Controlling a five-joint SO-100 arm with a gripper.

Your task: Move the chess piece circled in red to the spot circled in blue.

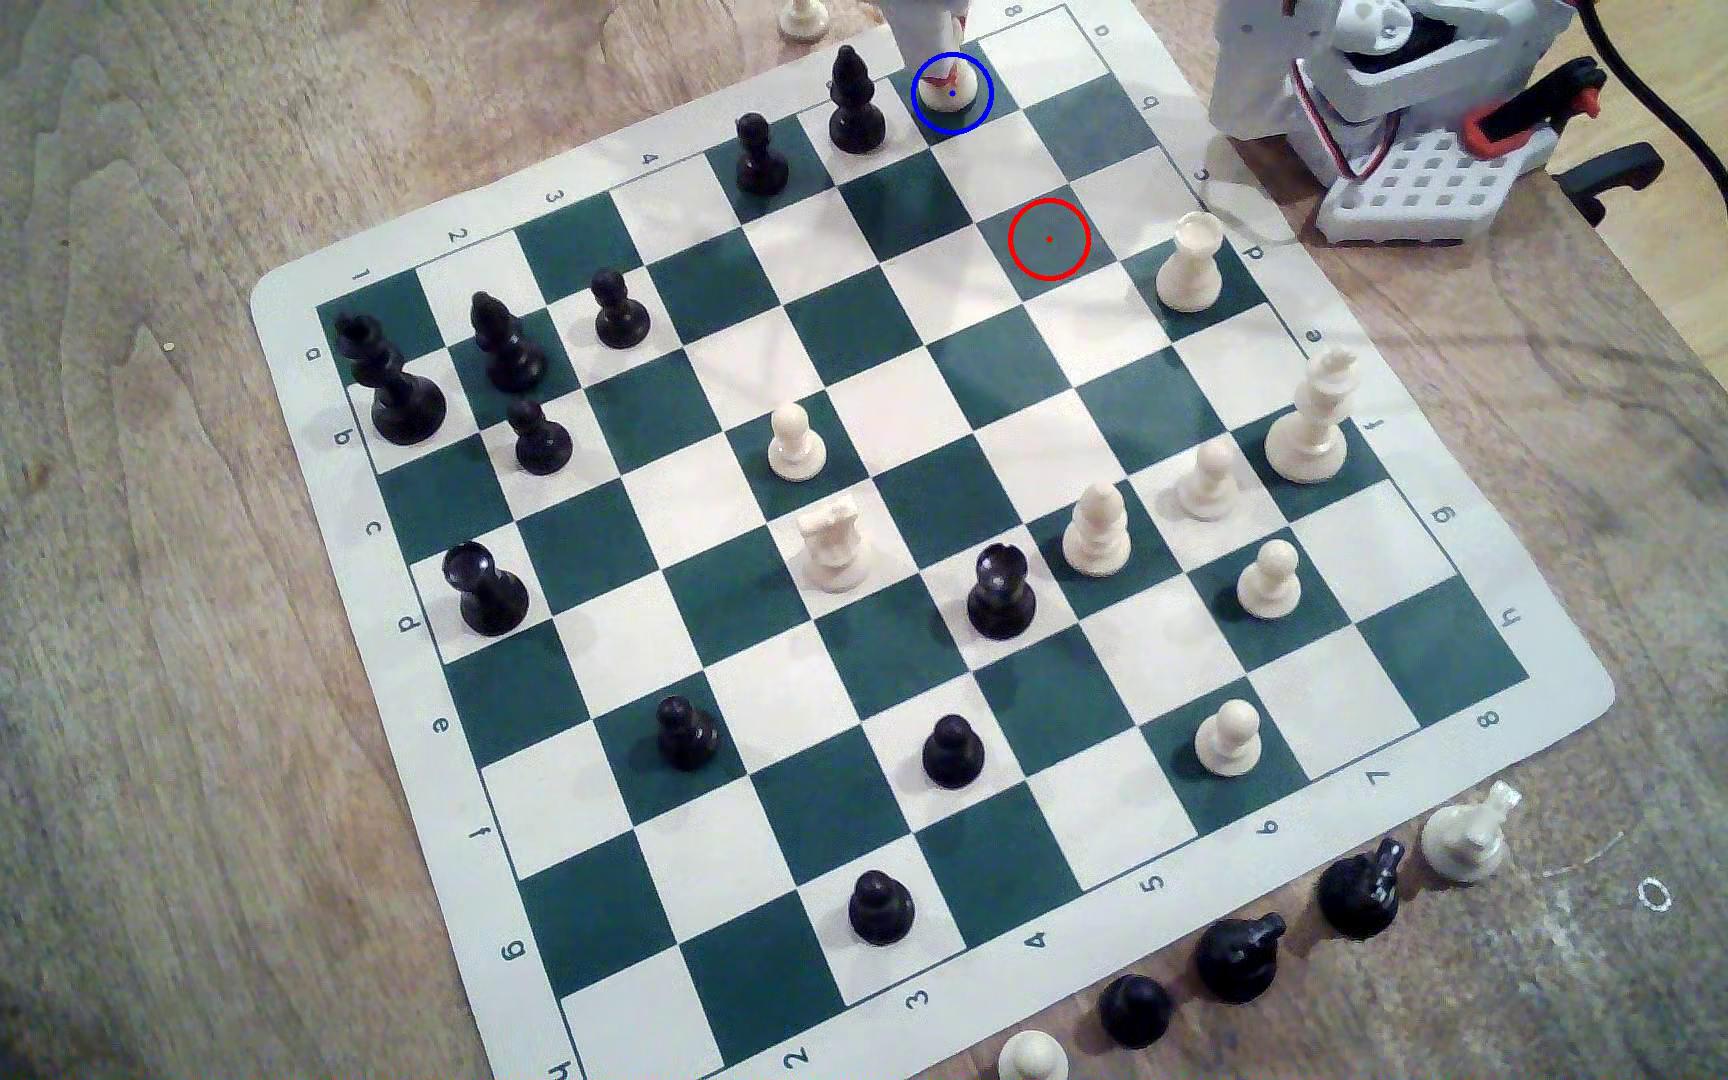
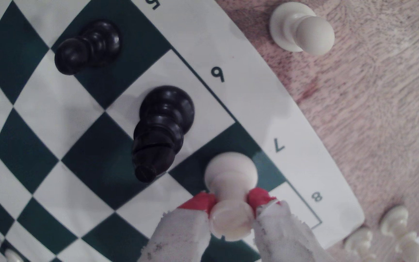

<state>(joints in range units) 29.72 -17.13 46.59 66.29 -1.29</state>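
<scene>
Wrist view had the pincer (image 2: 231, 201) closed on the cream rook (image 2: 230, 199), its two red-tipped fingers (image 2: 199, 201) pressed against the narrow waist from either side, with the notched top between the white finger bodies and the broad round base pointing away from the camera. That base sat over a dark green square (image 2: 198, 166) at the board's edge, by the printed 7; whether it touched the mat or hung just above could not be told. Just beside the pincer, on the neighbouring white square, stood a black bishop (image 2: 162, 131), close to the rook but apart from it. A black pawn (image 2: 87, 46) stood farther off along the same edge row. Beyond the mat's border, on the wooden table (image 2: 379, 113), a cream pawn (image 2: 301, 27) stood well apart from the pincer. Exterior view showed the rook (image 1: 943, 88) inside the blue circle (image 1: 951, 93) at the far edge of the board (image 1: 1525, 717), under the arm coming down from above, while the red-ringed green square (image 1: 1049, 240) lay bare, two squares away in a straight line.
</scene>
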